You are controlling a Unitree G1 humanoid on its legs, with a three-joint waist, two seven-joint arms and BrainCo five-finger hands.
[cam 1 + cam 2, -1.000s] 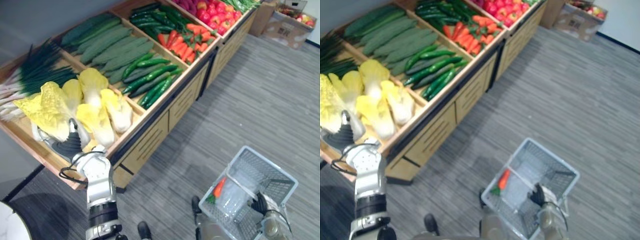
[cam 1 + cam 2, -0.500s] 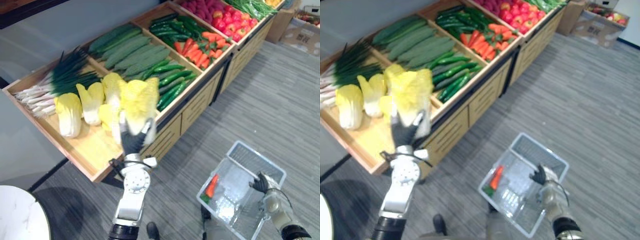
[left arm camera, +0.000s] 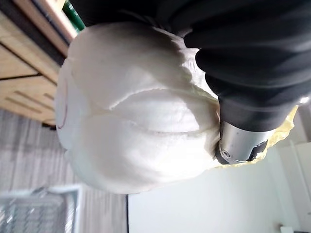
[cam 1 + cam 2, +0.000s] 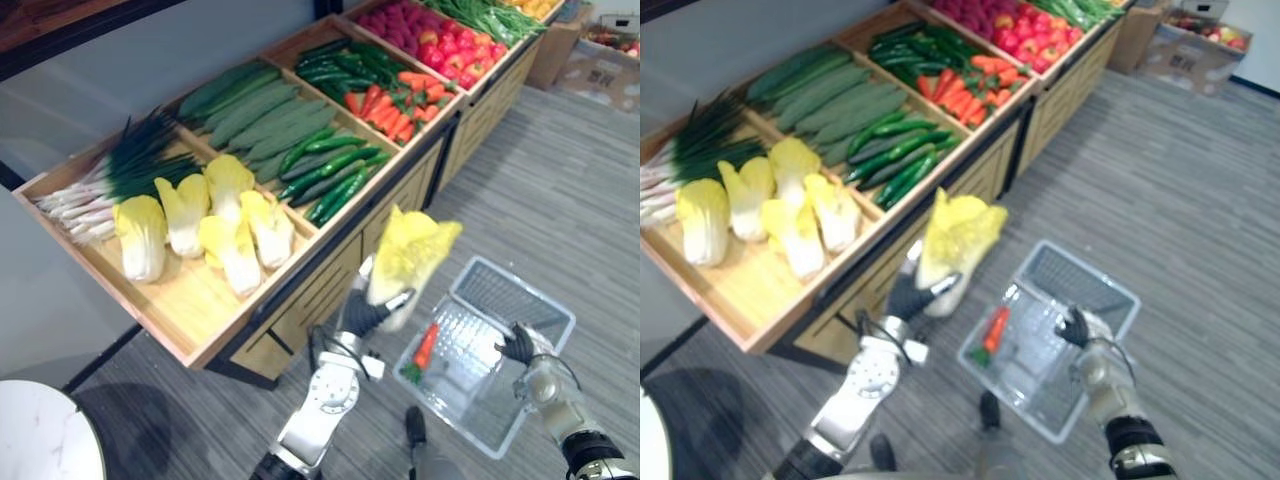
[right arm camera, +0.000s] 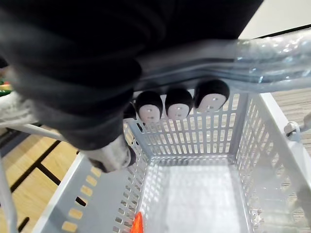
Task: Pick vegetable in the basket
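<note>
A napa cabbage (image 4: 408, 255) was seen gripped in the left hand (image 4: 362, 312), whose fingers (image 3: 238, 145) were curled round its pale base, with the yellow leaves standing above them. In the left wrist view the white stem end was pressed close against the dark cover, so the grasp was judged to be firm. The cabbage was held in the air, clear of the wooden produce stand (image 4: 180, 300), which lay behind the fingers on their outer side and in which the other cabbages (image 4: 200, 215) were left lying. The grey mesh basket (image 4: 500, 302) hung just beyond the fingers on their inner side and lower than them, and the cabbage was not yet over its opening but near its nearer edge. The basket was carried by the right hand (image 4: 518, 345), its fingers (image 5: 178, 104) closed round the handle (image 5: 272, 53), with the basket's floor below them. A carrot (image 4: 426, 345) was already lying inside the basket, at the end nearest the left hand's fingers. The picking was therefore judged to be done and the carrying well advanced. What remained, as far as could be judged, was for the cabbage to be brought over the opening, lowered beside the carrot and released.
</note>
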